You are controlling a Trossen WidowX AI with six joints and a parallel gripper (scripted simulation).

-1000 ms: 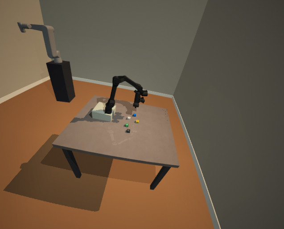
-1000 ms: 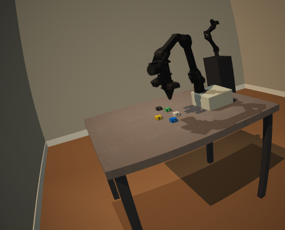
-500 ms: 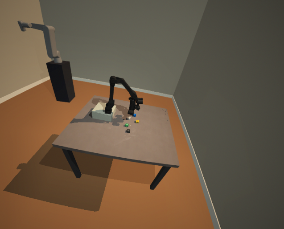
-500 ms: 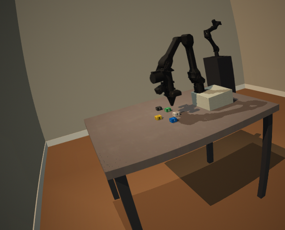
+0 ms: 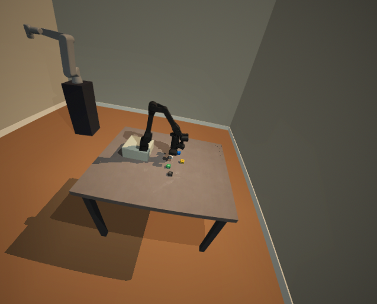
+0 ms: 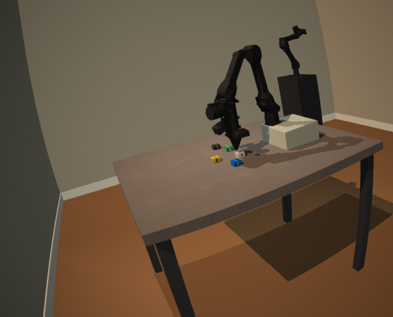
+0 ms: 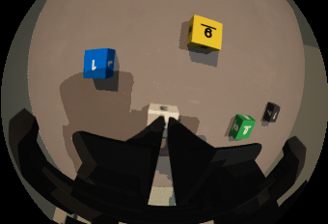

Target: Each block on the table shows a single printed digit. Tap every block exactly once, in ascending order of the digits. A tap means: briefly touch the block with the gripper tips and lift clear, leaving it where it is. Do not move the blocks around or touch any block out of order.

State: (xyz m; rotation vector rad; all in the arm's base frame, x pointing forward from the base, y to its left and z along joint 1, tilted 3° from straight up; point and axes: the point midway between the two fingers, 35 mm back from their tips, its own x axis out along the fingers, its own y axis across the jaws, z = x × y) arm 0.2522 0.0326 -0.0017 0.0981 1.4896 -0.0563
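In the exterior view, the hand (image 5: 171, 154) (image 6: 236, 148) (image 7: 165, 120) is pointing down close above the white block (image 5: 171, 157) (image 6: 240, 154) (image 7: 163, 108), its fingers drawn together and gripping nothing. The white block is sitting on the table (image 5: 195, 193) (image 6: 176, 190) (image 7: 145, 20); its digit is too obscured to read. The blue block (image 5: 178, 152) (image 6: 235, 163) (image 7: 98, 64) is lying on the near side, showing a 1. The yellow block (image 5: 181, 161) (image 6: 215, 159) (image 7: 205, 33) is resting left of it, displaying a barred digit. Farther off, the green block (image 5: 168, 166) (image 6: 228, 148) (image 7: 242, 126) and, left of it, the black block (image 5: 170, 174) (image 6: 216, 146) (image 7: 271, 112) are standing apart, their digits reading unclearly.
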